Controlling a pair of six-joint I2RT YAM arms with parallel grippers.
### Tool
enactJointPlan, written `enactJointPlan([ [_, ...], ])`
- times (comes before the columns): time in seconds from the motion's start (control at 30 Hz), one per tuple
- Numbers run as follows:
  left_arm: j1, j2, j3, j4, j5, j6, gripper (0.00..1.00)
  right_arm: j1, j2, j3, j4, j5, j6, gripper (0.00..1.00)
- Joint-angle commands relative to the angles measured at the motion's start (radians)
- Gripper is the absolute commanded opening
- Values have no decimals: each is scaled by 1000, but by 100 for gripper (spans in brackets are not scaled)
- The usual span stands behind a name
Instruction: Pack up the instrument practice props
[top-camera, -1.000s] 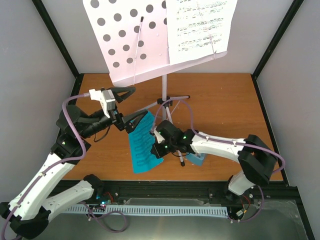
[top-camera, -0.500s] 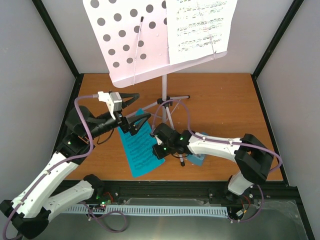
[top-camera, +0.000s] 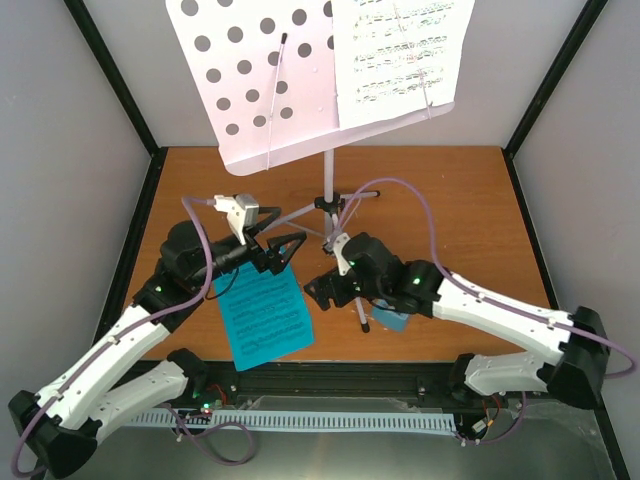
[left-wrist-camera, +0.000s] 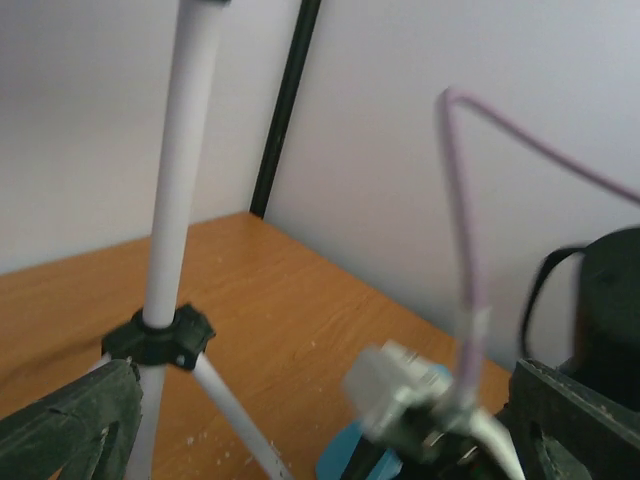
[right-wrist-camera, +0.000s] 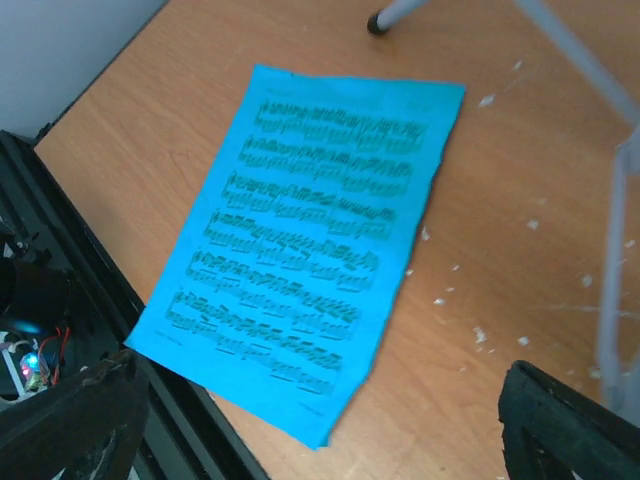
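Right hand is spread wide and empty. To its left the blue music sheet lies flat on the bench. Behind this hand, tucked under its wrist, sits the light-blue metronome, mostly hidden. Left hand is also wide, holding nothing. Just ahead of it rises the pole of the music stand, untouched. High above, the stand's perforated desk carries the white music sheet.

Blue sheet — black notation rows; white stand — dark round holes; orange-brown table.
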Motion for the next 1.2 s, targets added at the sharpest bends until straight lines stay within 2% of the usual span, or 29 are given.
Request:
enactJointPlan([
  [0.0,-6,-20,-54,56,-41,-122,99,-31,-98,-6,-28,100,-21,96],
  [0.2,-6,28,-138,121,-90,-312,99,-160,-216,-23,-41,141,-53,100],
  [0.43,-6,194,-156,182,-42,-471,99,-369,-318,-45,-25,93,-99,100],
  [0.57,-7,286,-162,294,31,-513,99,-465,-332,-87,10,75,-111,100],
  [0.67,-8,378,-114,325,84,-510,98,-547,-332,-124,46,7,-92,100],
  [0.8,-29,525,10,279,135,-469,94,-619,-338,-170,81,-64,-76,100],
  [1.03,-123,654,146,138,-48,-367,90,-674,-392,-221,67,-84,-78,100],
  [1.17,-146,706,190,52,-145,-351,85,-687,-425,-247,62,-82,-70,100],
])
